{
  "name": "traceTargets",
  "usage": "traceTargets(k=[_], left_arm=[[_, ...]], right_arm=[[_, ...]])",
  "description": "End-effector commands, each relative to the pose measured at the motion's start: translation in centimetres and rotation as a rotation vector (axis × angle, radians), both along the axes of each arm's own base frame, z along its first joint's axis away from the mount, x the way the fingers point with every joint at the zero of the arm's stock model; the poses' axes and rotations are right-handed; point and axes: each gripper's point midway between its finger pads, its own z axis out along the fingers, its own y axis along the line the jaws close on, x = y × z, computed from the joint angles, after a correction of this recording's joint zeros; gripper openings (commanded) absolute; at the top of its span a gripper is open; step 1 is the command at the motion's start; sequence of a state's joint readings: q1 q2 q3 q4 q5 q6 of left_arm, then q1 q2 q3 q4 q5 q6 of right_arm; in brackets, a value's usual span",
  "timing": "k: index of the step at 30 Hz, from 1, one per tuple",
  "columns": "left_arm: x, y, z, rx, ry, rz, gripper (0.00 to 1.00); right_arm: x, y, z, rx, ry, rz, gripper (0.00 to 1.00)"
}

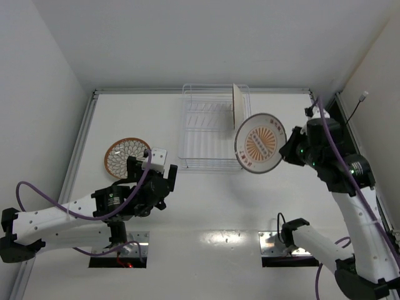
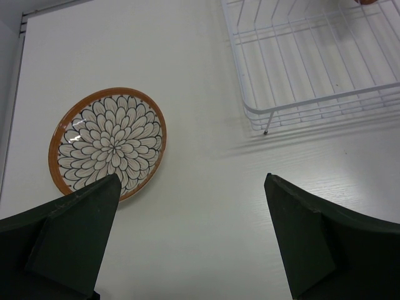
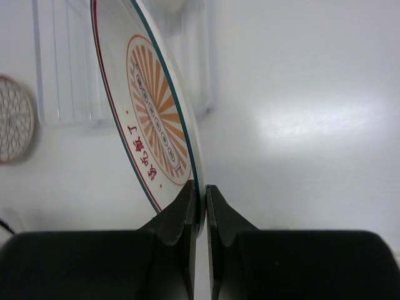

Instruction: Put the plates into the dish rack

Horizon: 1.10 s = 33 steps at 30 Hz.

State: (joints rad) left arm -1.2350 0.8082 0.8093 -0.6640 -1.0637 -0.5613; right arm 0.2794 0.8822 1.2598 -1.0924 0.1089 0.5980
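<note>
Pinching the rim of the sunburst plate (image 3: 156,119) between closed fingers, the right gripper (image 3: 200,190) holds it tilted above the table (image 1: 219,206), by the near right corner of the dish rack (image 1: 194,125). 1 upright plate (image 1: 237,105) stands on edge at the rack's far right. The left gripper (image 2: 192,181) hangs with jaws spread wide and empty, near the scale-patterned plate (image 2: 107,144), which lies flat left of the rack.

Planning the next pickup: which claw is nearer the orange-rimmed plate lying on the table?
Left. The left claw sits open right beside the orange-rimmed plate; the right claw is across the table, beyond the rack, shut on the sunburst plate.
</note>
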Motion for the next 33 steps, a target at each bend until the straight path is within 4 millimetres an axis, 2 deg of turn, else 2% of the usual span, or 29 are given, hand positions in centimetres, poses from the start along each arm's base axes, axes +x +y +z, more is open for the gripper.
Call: traceTargets(k=[1,3,4,5,6,7,8,9,11,12,13,14,15,17,18,20,21,23,24,25,27,30,33], left_arm=[[0.4,0.4,1.3,-0.043,-0.033,0.038,0.99],[0.4,0.4,1.3,-0.043,-0.033,0.038,0.99],[0.4,0.4,1.3,-0.043,-0.033,0.038,0.99],[0.4,0.4,1.3,-0.043,-0.033,0.038,0.99],[0.4,0.3,1.2,-0.045,-0.028,0.030,0.99],[0.4,0.3,1.2,-0.045,-0.028,0.030,0.99],[0.4,0.3,1.2,-0.045,-0.028,0.030,0.99],[0.4,0.3,1.2,-0.045,-0.028,0.030,0.99],[0.4,0.3,1.2,-0.045,-0.028,0.030,0.99],[0.3,0.4,1.4,-0.054,-0.031,0.030,0.99],[0.3,0.4,1.4,-0.054,-0.031,0.030,0.99],[0.4,0.3,1.5,-0.062,-0.034,0.030,0.99],[0.4,0.3,1.5,-0.052,-0.035,0.027,0.99],[0.3,0.2,1.4,-0.054,-0.030,0.020,0.99],[0.3,0.2,1.4,-0.054,-0.030,0.020,0.99],[0.3,0.2,1.4,-0.054,-0.030,0.020,0.99],[0.3,0.2,1.4,-0.054,-0.030,0.020,0.99],[0.3,0.3,1.6,-0.063,-0.033,0.020,0.99],[0.3,0.3,1.6,-0.063,-0.033,0.020,0.99],[0.3,0.3,1.6,-0.063,-0.033,0.020,0.99],[0.3,0.3,1.4,-0.063,-0.033,0.020,0.99],[0.3,0.3,1.4,-0.054,-0.034,0.017,0.99],[0.3,0.2,1.2,-0.045,-0.030,0.017,0.99]], right_arm=[[5.7,-1.3,5.6,-0.066,-0.198,-0.124,0.00],[7.8,-1.6,6.7,-0.094,-0.236,-0.169,0.00],[8.9,-1.2,8.1,-0.098,-0.284,-0.176,0.00],[10.4,-1.0,7.7,-0.134,-0.273,-0.198,0.00],[11.3,-0.9,8.7,-0.146,-0.300,-0.211,0.00],[12.8,-0.3,8.4,-0.177,-0.300,-0.231,0.00],[12.7,-0.5,9.5,-0.193,-0.327,-0.242,0.00],[14.0,-0.2,10.1,-0.223,-0.333,-0.253,0.00],[15.1,0.4,11.0,-0.271,-0.361,-0.278,0.00],[15.7,0.9,12.3,-0.278,-0.390,-0.283,0.00],[17.0,1.8,11.4,-0.326,-0.371,-0.267,0.00],[17.7,1.9,11.6,-0.362,-0.379,-0.295,0.00],[18.2,3.2,12.7,-0.364,-0.404,-0.288,0.00],[20.2,4.6,12.0,-0.449,-0.395,-0.311,0.00],[20.5,5.9,11.7,-0.475,-0.396,-0.300,0.00],[21.3,6.9,11.3,-0.551,-0.393,-0.323,0.00],[22.5,8.1,10.4,-0.592,-0.379,-0.318,0.00],[23.2,9.3,10.0,-0.669,-0.370,-0.327,0.00],[23.5,9.7,11.1,-0.670,-0.392,-0.348,0.00],[24.6,10.8,9.3,-0.728,-0.370,-0.347,0.00],[25.4,11.2,9.1,-0.770,-0.371,-0.347,0.00],[26.6,12.0,7.3,-0.804,-0.362,-0.341,0.00],[27.7,11.6,5.9,-0.821,-0.348,-0.363,0.00]])
